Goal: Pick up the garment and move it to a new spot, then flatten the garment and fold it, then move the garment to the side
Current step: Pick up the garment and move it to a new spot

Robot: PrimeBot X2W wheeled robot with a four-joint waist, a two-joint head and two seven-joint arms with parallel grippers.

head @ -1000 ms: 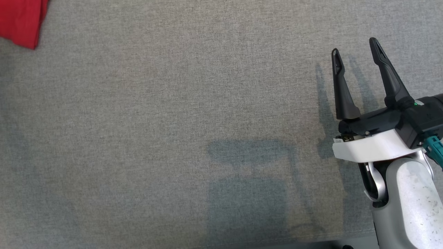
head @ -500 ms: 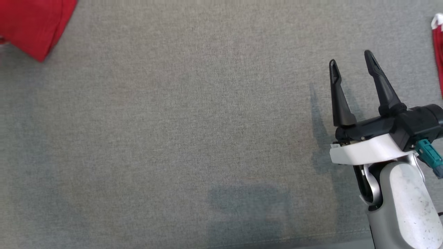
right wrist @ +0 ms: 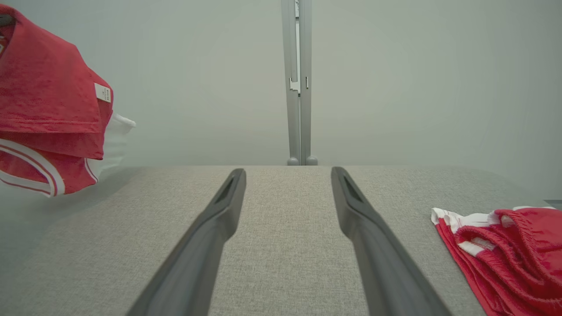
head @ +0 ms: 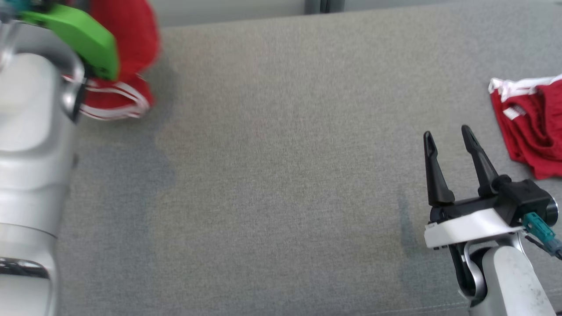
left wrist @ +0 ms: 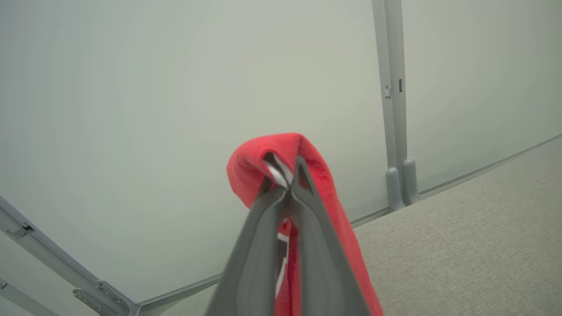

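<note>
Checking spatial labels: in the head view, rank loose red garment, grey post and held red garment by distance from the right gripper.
1. Loose red garment, just right of the right gripper.
2. Grey post, top centre, at the back.
3. Held red garment, far left, in the left gripper.
</note>
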